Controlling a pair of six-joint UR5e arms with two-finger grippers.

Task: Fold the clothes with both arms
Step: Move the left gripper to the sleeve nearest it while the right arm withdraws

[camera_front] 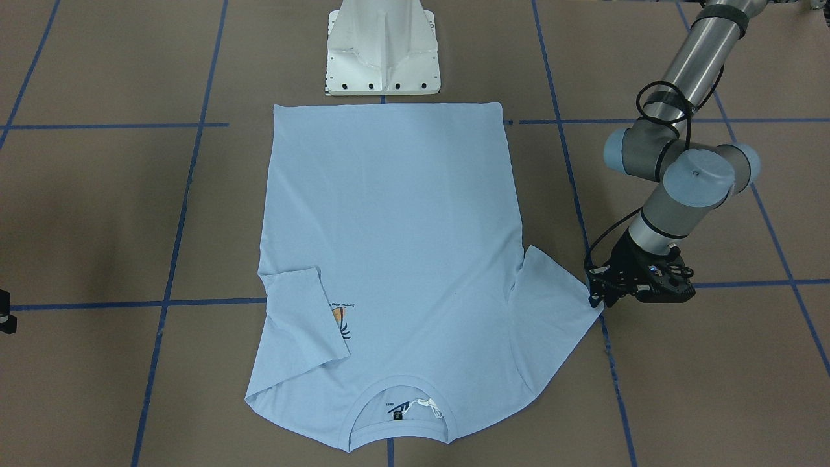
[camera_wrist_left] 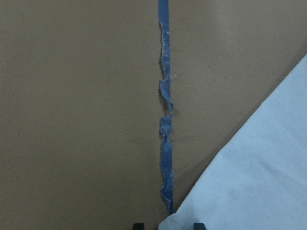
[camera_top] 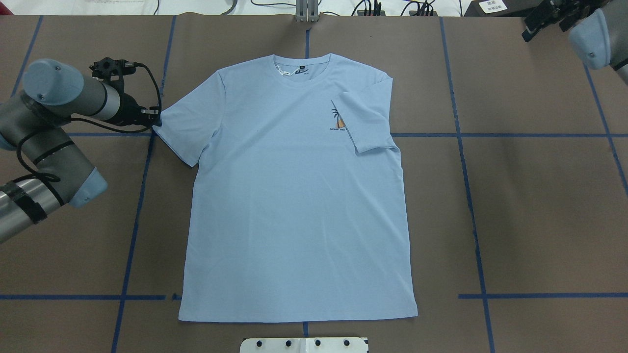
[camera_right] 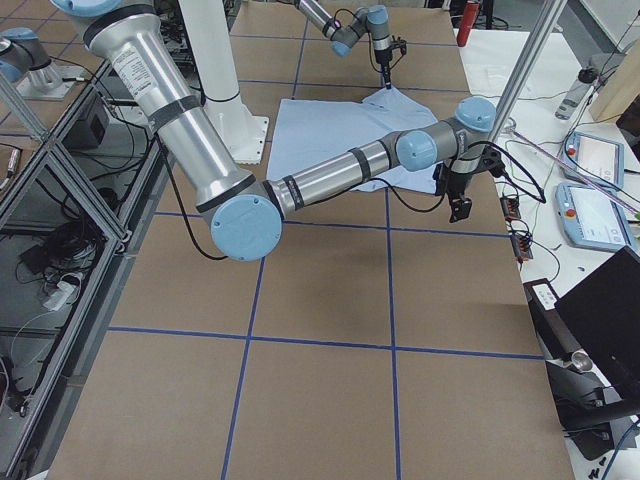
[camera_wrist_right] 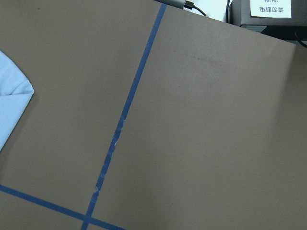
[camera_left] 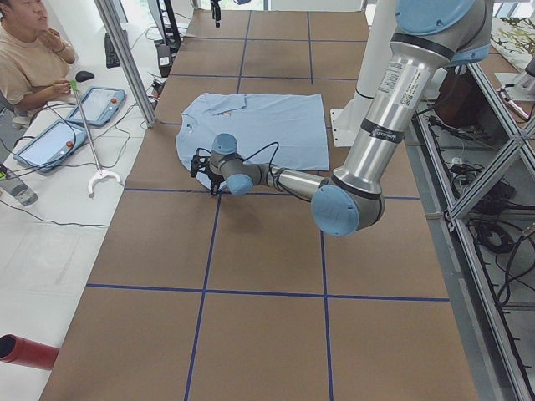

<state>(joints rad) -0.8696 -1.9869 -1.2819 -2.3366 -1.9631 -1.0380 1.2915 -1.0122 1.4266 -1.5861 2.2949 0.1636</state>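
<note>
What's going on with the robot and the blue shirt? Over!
Light blue T-shirt flat, one sleeve folded in. Left black gripper closing at tip of spread sleeve. Right black gripper away from it, jaws open.

Brown sheet covering is lying flat over the desk (camera_top: 539, 220), and blue tape lines (camera_top: 539, 296) are dividing it into large rectangles; the tape is fraying in places in the wrist views. Along the desk's far edge black cables (camera_top: 373, 7) are running. A white side bench (camera_left: 42, 251) is standing alongside, carrying two tablets (camera_left: 99, 102) and a clear bottle (camera_left: 17, 188). An aluminium post (camera_left: 124, 58) is rising from the desk edge. A black monitor (camera_right: 600, 300) is sitting on the bench; a red cylinder (camera_left: 25, 351) is lying near one corner. Along one long side, an aluminium frame (camera_right: 62, 154) is enclosing loose cabling (camera_left: 495, 236) at floor level. Lighting is falling evenly — shadows are showing soft and faint.
</note>
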